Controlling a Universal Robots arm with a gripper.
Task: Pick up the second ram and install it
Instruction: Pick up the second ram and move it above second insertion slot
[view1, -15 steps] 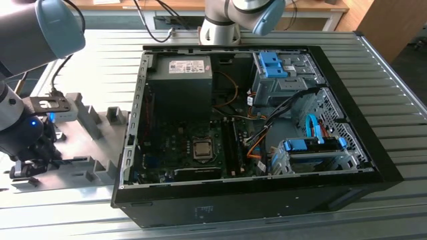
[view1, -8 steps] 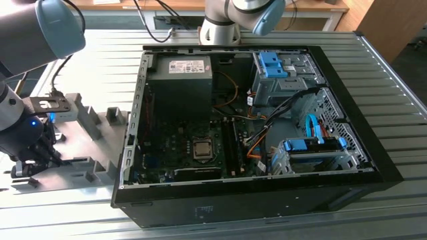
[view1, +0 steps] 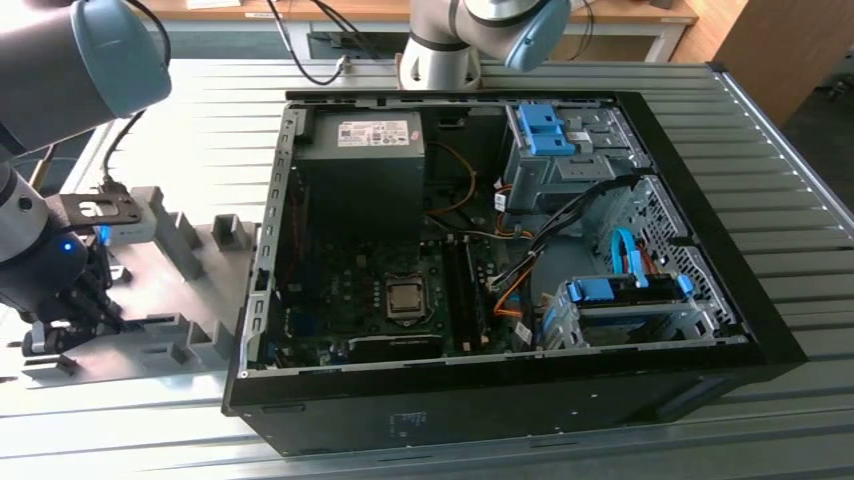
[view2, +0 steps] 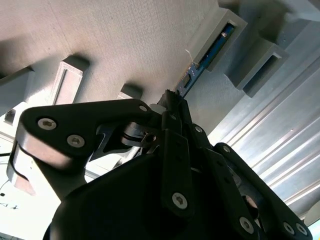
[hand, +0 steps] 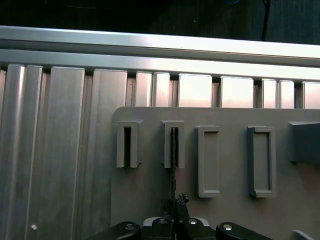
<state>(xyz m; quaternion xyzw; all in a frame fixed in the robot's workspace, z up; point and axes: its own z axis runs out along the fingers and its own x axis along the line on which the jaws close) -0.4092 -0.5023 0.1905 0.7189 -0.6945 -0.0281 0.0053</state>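
The ribbed metal table (view1: 754, 130) beneath me carries the open computer case (view1: 534, 405) and, beside it, a grey fixture plate (view1: 150, 352)

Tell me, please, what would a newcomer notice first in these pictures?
The open black case takes the middle of the exterior view, its boards and cables bare. At that view's left, the arm reaches down to a grey fixture. In both wrist views the end effector sits at one end of the blue ram, which stands in a fixture slot.
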